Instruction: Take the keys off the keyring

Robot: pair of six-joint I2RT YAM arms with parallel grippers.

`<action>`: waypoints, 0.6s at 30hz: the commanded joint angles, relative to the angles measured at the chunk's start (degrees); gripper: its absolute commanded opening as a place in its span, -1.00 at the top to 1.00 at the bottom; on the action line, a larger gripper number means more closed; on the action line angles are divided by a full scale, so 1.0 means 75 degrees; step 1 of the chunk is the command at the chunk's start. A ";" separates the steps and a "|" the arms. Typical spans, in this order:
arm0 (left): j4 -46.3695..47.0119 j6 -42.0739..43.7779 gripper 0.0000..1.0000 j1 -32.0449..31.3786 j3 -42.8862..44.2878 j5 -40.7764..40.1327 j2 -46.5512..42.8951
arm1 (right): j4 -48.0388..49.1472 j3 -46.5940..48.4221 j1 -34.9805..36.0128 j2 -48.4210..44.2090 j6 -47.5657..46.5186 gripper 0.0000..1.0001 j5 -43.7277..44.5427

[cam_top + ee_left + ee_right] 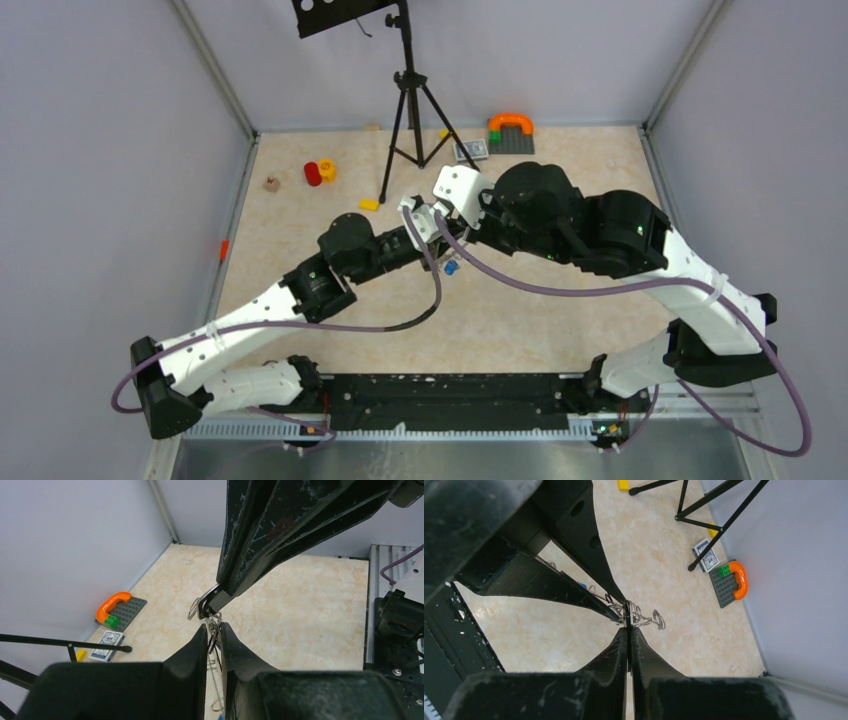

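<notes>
Both grippers meet in mid-air over the centre of the surface [560, 330]. Right gripper [628, 630] is pressed together, pinching the keyring [204, 606] edge-on. Left gripper [214, 630] is nipped onto the keys [643, 617] bunched just beside the ring.

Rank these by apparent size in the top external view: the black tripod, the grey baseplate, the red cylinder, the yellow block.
1. black tripod, by far the largest
2. grey baseplate
3. red cylinder
4. yellow block
</notes>
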 commanded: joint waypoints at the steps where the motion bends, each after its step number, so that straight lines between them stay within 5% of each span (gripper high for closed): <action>1: 0.0010 -0.0142 0.74 -0.0026 -0.0088 0.0056 -0.0128 | 0.0368 0.0187 0.0054 -0.0294 0.0052 1.00 0.0263; 9: -0.0487 -0.0175 1.00 -0.0029 -0.0030 -0.0104 -0.0272 | 0.0363 0.0142 0.0055 -0.0388 0.0102 1.00 0.0257; 18: -0.1741 0.1216 1.00 -0.0019 0.0152 -0.0376 -0.0716 | 0.1006 -0.1017 0.0051 -0.1214 0.0620 1.00 -0.1179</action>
